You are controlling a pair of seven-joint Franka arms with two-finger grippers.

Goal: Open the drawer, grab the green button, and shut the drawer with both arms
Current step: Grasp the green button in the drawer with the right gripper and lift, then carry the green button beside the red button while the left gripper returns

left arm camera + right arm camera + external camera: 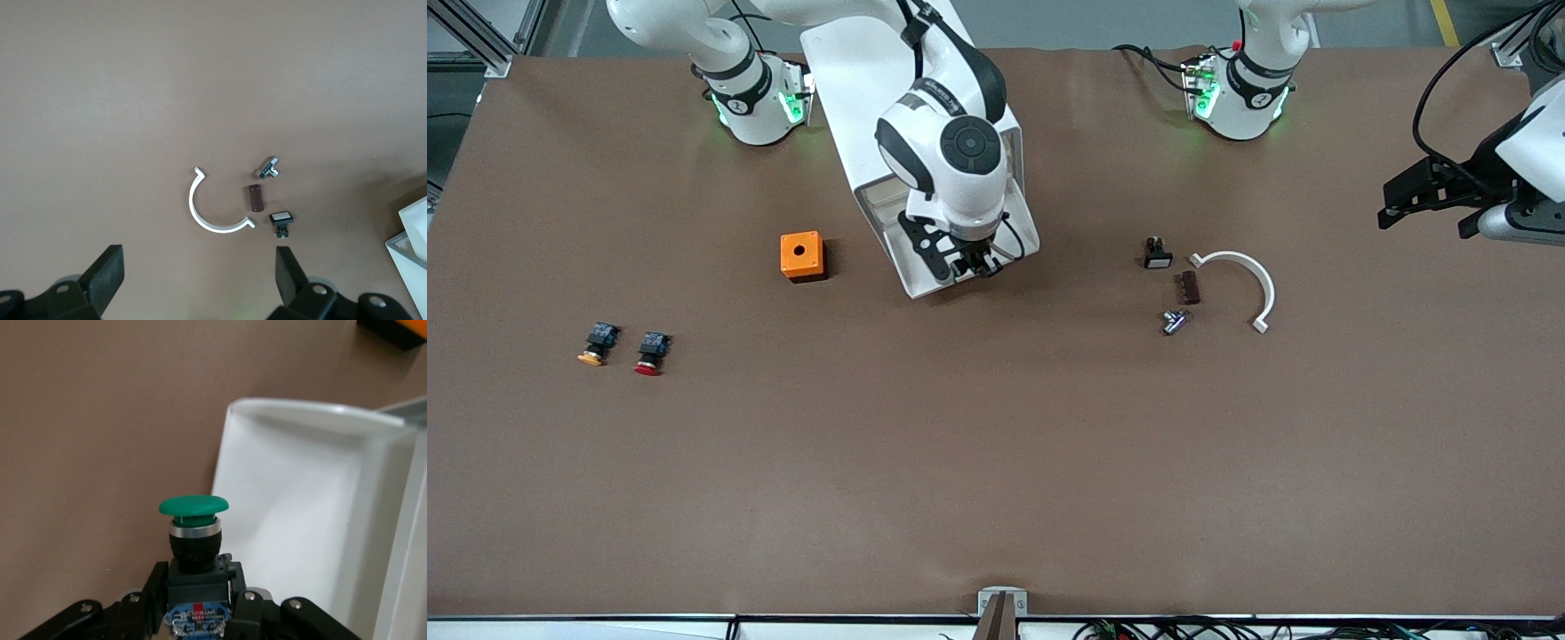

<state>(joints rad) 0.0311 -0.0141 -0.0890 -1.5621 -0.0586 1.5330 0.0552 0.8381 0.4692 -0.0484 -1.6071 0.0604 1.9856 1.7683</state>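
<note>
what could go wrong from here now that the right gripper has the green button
1. The right gripper clamps only the low body of the green button, so the button might tilt or slip as it is lifted.
2. The gripper is above the open drawer; moving sideways too early could bump the drawer's rim.
3. The left gripper waits open over the left arm's end of the table, away from the drawer; its path to close it crosses the white curved clip.

Three push buttons: one green (193, 505), one yellow (595, 344), one red (651, 352). One orange box (802, 256). One white cabinet (854, 80) with one drawer (925, 267) out. One white half-ring (1240, 283), one brown block (1190, 287), one metal fitting (1174, 322), one small black switch (1157, 253). Two arms.
</note>
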